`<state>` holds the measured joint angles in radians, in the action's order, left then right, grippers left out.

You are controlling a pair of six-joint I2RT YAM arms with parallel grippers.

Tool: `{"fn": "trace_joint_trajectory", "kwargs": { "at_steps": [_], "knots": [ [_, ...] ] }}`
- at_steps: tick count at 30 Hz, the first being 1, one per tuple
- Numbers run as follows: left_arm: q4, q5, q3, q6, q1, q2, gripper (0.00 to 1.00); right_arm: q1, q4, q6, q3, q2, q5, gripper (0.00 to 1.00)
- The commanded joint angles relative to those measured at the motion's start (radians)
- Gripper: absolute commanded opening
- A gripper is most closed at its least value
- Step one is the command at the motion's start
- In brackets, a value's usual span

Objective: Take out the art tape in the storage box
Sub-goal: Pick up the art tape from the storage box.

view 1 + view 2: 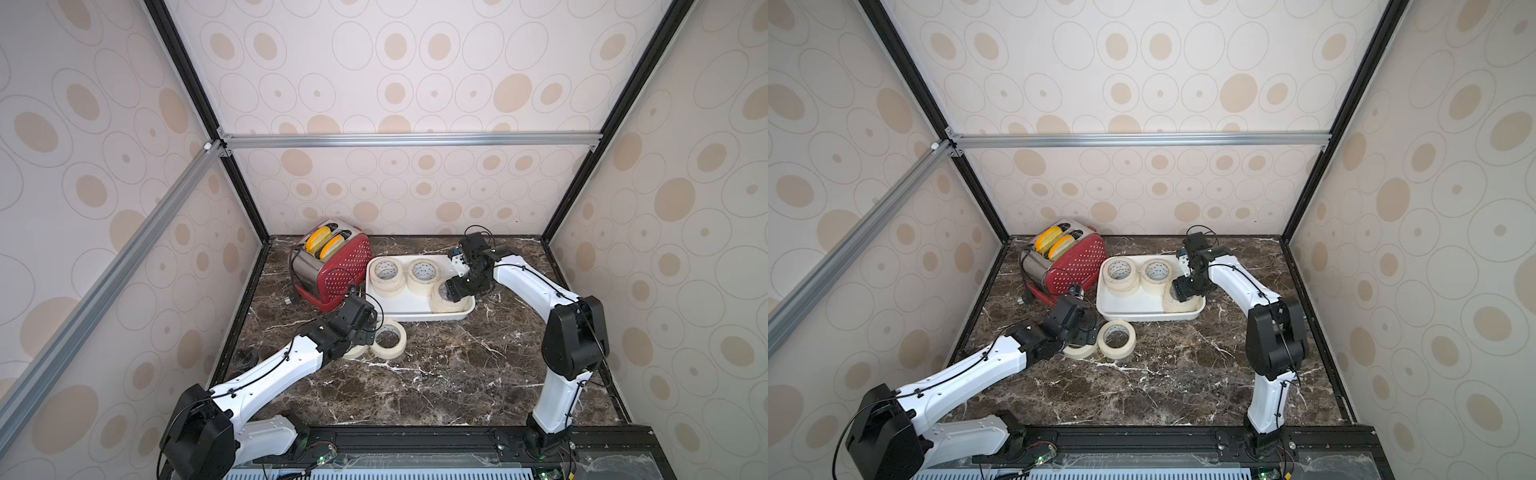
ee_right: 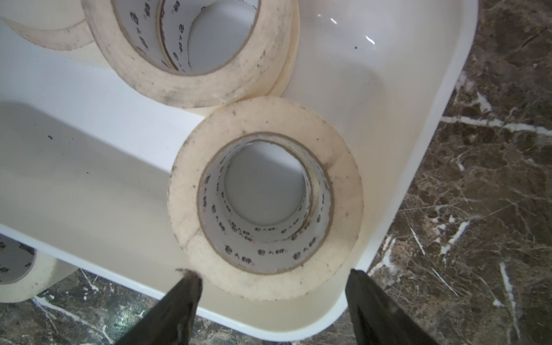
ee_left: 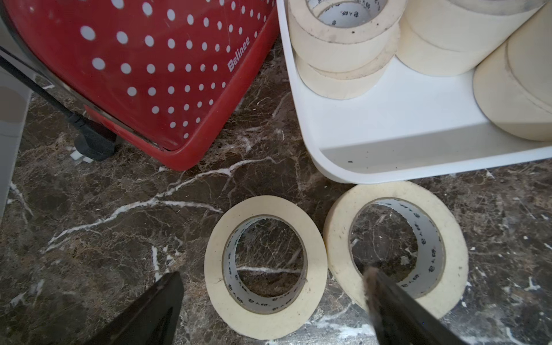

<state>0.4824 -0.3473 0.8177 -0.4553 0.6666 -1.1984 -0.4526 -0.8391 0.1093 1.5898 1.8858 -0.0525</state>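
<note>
The white storage box (image 1: pixel 415 316) sits at the back of the marble table and holds three stacks of cream art tape (image 1: pixel 386 272) (image 1: pixel 423 272) (image 1: pixel 441 305). My right gripper (image 2: pixel 271 273) hangs open over the stack in the box's near right corner (image 2: pixel 343 191), one finger on each side of the top roll. Two more rolls lie flat on the table in front of the box (image 3: pixel 215 263) (image 3: pixel 454 248). My left gripper (image 3: pixel 272 274) is open above them. It straddles the left roll, and one finger (image 3: pixel 388 298) overlaps the right roll.
A red polka-dotted toaster (image 1: pixel 336 266) with two yellow slices stands just left of the box (image 1: pixel 1142 318), its black plug (image 3: pixel 92 143) on the table beside it. Patterned enclosure walls close in the back and both sides.
</note>
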Motion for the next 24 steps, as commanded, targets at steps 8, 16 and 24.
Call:
{"fn": "trace_joint_trajectory", "kwargs": {
  "at_steps": [8,16,24],
  "knots": [
    [0.031,-0.024,-0.005,0.004,0.000,-0.001,0.99,-0.053,-0.044,-0.025,0.124,0.121,-0.006,0.76],
    [0.031,-0.022,-0.004,0.003,-0.001,-0.019,0.99,-0.084,-0.049,-0.028,0.166,0.181,-0.015,0.70],
    [0.030,-0.021,-0.003,0.003,-0.001,-0.026,0.99,-0.093,-0.058,-0.031,0.182,0.217,-0.024,0.61]
  ]
}}
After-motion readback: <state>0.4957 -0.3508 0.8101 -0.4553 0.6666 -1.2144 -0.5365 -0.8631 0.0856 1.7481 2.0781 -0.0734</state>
